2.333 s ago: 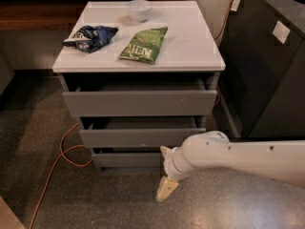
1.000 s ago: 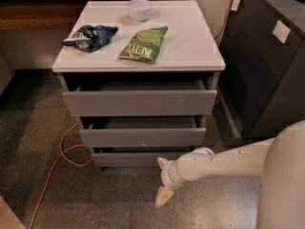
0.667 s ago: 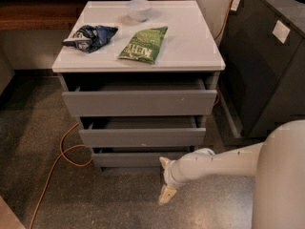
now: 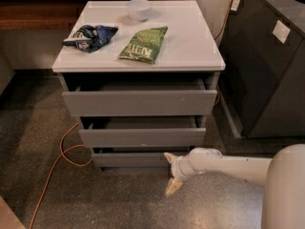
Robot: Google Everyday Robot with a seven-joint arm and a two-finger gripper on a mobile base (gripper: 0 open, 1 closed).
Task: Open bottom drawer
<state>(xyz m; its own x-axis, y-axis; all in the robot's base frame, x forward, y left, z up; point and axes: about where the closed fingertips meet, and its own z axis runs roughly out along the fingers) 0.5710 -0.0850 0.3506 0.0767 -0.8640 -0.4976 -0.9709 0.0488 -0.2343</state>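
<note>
The plain matte gray bottom drawer [image 4: 128, 159] sits lowest in the white-topped gray cabinet [image 4: 190, 42], its slim front just under the mid-sized gray drawer front [image 4: 142, 137] and just above the speckled floor [image 4: 95, 199]. The white two-finger gripper [image 4: 171, 172], at the end of a white arm [image 4: 224, 165] reaching in from the right, hangs low at the right end of that front with its fingers spread apart and nothing between them. The upper fingertip lies right at the drawer's top edge, though contact cannot be told, and the lower one points down at the floor.
</note>
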